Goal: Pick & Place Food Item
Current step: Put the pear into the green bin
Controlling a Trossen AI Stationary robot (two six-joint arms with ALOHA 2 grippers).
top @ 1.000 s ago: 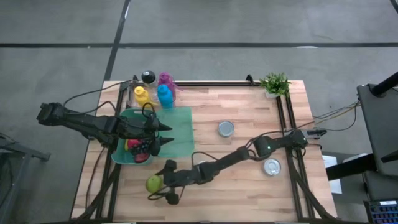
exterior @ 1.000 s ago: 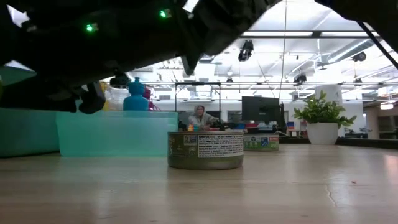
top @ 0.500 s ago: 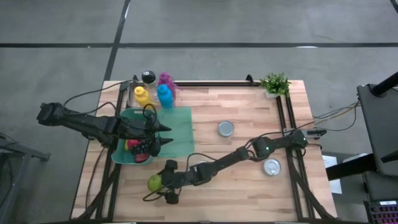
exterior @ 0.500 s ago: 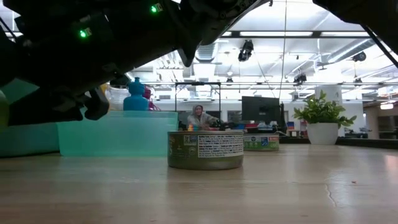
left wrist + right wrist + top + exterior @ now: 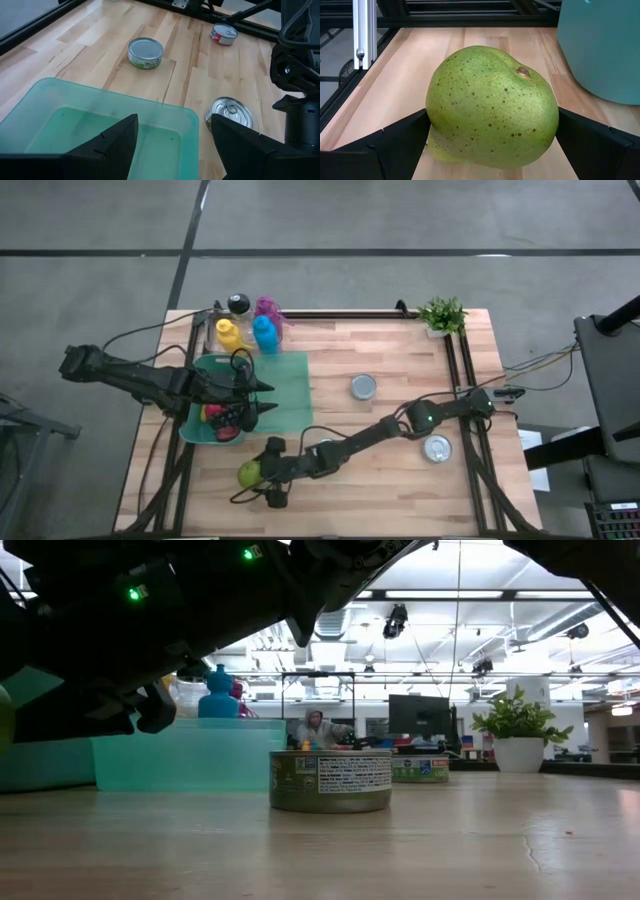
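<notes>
A green speckled pear [image 5: 492, 107] lies on its side on the wood near the table's near-left corner [image 5: 247, 474]. My right gripper [image 5: 492, 150] reaches across the table to it [image 5: 265, 472]. It is open, with one finger on each side of the pear; I cannot tell whether they touch it. My left gripper [image 5: 172, 145] is open and hovers over a translucent green bin [image 5: 115, 125] on the left of the table [image 5: 262, 398]. Beside it a teal bowl [image 5: 197, 385] holds red and dark fruit.
One tin can [image 5: 363, 387] stands mid-table and another [image 5: 437, 448] near the right rail. A third [image 5: 230, 111] sits close under the right arm. Coloured bottles [image 5: 250, 332] stand at the far-left edge and a potted plant [image 5: 442, 314] at the far right. Black rails run along both sides.
My right gripper came down slightly, with its fingers on either side of the pear, then stopped. The pear has moved slightly with it. The left arm has kept still.
</notes>
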